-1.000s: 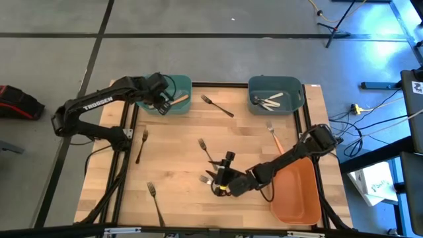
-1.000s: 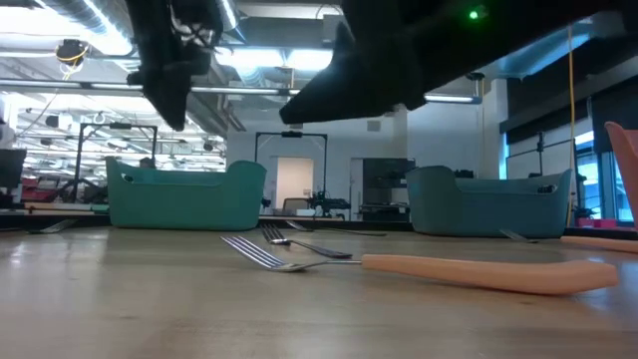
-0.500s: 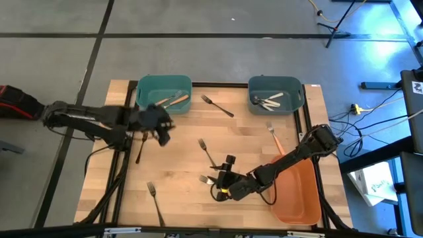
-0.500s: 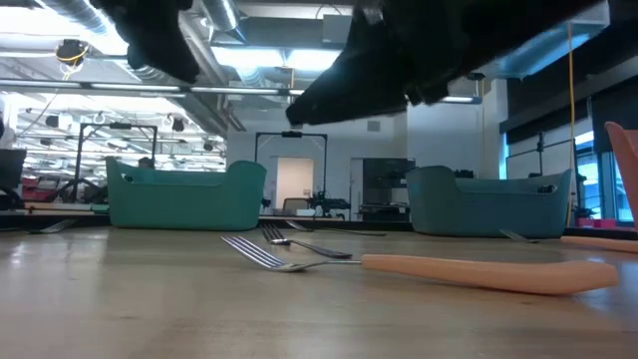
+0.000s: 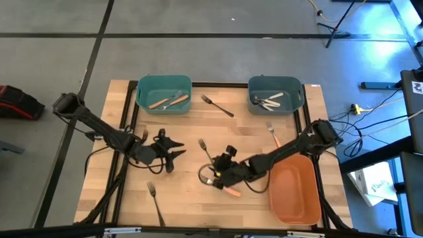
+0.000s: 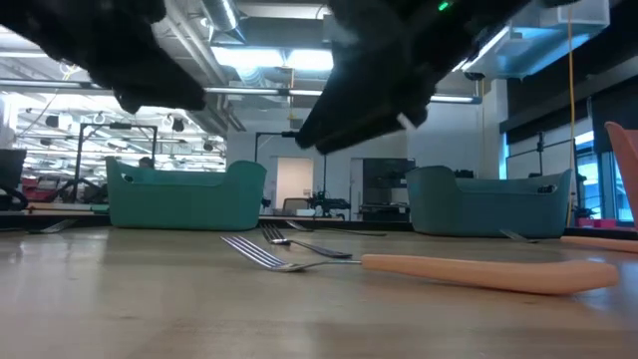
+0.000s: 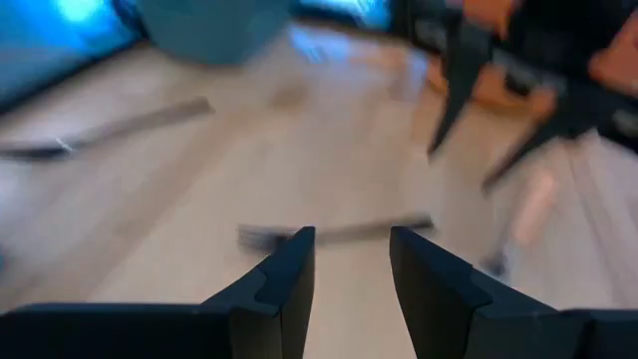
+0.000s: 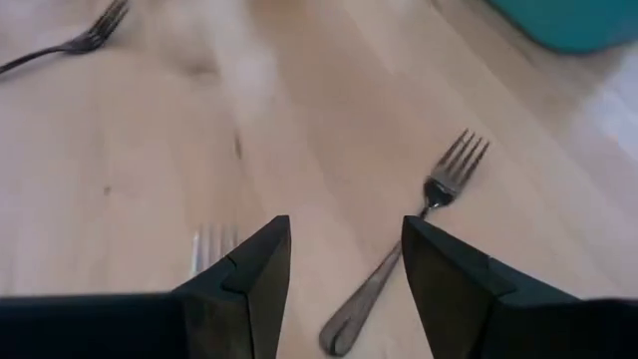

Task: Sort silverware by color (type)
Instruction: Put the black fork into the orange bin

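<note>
Nearest, along the table's (image 5: 99,192) front edge, a lone dark fork (image 5: 155,203) is lying with bare wood all around it. Right of it, an orange-handled fork (image 6: 478,271) is resting flat, its tines pointing toward the left edge. The low view is showing it clear of everything, while from above the right pincer (image 5: 217,173) is hanging over its tine end, fingers spread and gripping nothing. An orange bin (image 5: 296,198) is filling the front right corner, narrowing the room there.

Farther in, the left pincer (image 5: 175,153) is hovering over the left-middle wood, released and empty. Its wrist view is showing a blurred utensil ahead. Between the two pincers a middle dark fork (image 5: 206,151) is lying free; the right wrist view is showing it plainly.

Beyond, a second orange-handled fork (image 5: 272,135) is lying near the right edge beside the right arm, and a far dark fork (image 5: 218,106) is lying between the bins. At the far edge, the left teal bin (image 5: 147,92) is holding orange-handled pieces (image 5: 168,100) and the right teal bin (image 5: 296,92) pale-handled pieces (image 5: 269,99). The low view is hiding both lots behind the bin walls.
</note>
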Controlling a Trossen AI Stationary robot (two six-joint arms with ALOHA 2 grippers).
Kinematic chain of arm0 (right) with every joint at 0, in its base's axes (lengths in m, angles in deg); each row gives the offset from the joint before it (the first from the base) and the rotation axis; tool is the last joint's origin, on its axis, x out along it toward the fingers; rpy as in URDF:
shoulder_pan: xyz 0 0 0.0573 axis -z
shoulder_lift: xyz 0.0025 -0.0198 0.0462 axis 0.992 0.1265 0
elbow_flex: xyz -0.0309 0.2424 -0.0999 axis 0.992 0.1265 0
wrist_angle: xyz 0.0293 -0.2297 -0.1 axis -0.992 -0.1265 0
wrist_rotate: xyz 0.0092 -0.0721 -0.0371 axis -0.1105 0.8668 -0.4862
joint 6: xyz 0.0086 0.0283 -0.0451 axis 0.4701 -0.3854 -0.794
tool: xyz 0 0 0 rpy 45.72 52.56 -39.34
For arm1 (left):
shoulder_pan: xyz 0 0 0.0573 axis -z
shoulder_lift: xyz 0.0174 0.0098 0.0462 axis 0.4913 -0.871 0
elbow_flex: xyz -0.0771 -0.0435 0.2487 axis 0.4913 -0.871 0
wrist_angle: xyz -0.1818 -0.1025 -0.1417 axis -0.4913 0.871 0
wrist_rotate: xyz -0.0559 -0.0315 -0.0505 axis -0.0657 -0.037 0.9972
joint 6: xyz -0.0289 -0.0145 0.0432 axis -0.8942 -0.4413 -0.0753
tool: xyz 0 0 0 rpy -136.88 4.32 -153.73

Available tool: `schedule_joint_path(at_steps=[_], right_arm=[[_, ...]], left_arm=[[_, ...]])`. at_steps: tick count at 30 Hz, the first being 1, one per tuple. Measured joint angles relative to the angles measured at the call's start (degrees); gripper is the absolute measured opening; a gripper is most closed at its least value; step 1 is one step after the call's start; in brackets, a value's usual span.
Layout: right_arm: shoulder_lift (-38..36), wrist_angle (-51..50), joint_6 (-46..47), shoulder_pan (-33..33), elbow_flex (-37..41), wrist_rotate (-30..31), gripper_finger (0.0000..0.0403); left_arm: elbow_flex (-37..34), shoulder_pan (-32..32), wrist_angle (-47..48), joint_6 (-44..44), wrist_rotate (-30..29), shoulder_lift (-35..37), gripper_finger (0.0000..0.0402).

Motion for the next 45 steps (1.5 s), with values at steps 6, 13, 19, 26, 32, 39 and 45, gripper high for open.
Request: schedule_joint_path(at_steps=[6,13,19,26,32,39,45], right_arm=[[0.13,0.09,4.18,5.58,0.10,-4.36,0.0179],[0.19,1.06,4.60,10.12,0.10,-7.04,0.0179],[2.58,3.83,5.55,11.32,0.11,-6.67,0.0179],[7.54,4.58,7.83,11.07,0.12,-9.30,0.0179],[10.79,5.43,10.06,11.15,0.14,-8.73,0.0179],[11.86,5.62,10.27,11.13,0.06,-8.12,0.0139],[11.91,5.14,10.19,11.13,-0.01,-8.68,0.0052]], left_arm=[[-3.55,1.19,-7.90,-0.90,-2.79,-3.34,0.0127],[-3.77,-0.89,-10.65,2.60,-8.32,-4.05,0.0127],[-3.77,-0.52,-9.70,2.92,-0.48,-3.86,0.0127],[-3.77,0.20,-9.91,2.64,5.60,-3.86,0.0127],[-3.77,0.22,-9.90,1.31,5.76,-3.86,0.0127],[-3.77,0.22,-9.75,1.24,5.82,-3.86,0.0128],[-3.77,0.22,-9.26,1.24,5.84,-3.86,0.0128]])
